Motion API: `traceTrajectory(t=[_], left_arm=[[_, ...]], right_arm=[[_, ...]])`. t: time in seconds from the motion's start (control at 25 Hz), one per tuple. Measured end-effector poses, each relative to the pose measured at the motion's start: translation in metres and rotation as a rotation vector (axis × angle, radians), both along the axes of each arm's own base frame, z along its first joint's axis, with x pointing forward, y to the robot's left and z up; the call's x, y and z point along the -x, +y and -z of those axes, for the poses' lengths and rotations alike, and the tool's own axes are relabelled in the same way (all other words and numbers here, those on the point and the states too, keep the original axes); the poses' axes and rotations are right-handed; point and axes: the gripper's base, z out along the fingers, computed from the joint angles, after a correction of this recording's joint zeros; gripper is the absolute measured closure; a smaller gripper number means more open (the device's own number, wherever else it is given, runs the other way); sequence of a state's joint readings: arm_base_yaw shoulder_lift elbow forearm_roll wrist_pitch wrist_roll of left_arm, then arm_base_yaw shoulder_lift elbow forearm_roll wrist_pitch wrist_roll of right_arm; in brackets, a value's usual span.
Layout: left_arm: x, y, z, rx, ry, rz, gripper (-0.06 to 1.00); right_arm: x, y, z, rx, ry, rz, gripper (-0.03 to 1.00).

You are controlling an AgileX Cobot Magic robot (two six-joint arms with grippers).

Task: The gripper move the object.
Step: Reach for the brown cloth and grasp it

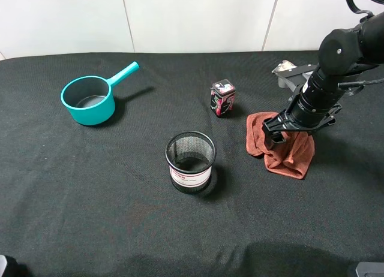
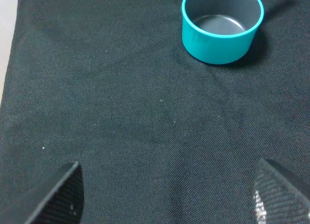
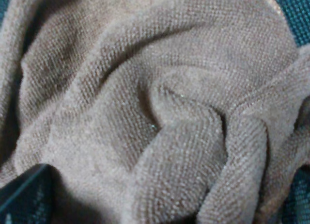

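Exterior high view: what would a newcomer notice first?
The right hand stands out first, down over the crumpled rust-red rag at the right of the black table. The rag's terry folds fill the right wrist view. After that come the teal saucepan at far left and the mesh cup near the centre front.

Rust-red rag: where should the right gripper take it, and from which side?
Pinch the raised fold near the middle of the rag, coming straight down from above. It lies crumpled and low, so only such ridges give the fingers something to close on. The right gripper hangs open over it.
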State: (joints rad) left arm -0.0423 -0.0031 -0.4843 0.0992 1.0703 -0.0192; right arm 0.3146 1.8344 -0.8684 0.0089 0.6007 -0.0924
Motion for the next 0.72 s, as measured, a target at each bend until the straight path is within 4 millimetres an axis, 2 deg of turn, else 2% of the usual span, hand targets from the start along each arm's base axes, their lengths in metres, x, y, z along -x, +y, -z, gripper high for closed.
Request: traceTrajectory(t=[0.72], left_arm=[[0.0000,0.0000,0.0000,0.000,0.000,0.000,0.24]], right_arm=[[0.0003,0.0004,0.0003,-0.005,0.004,0.008,0.29]])
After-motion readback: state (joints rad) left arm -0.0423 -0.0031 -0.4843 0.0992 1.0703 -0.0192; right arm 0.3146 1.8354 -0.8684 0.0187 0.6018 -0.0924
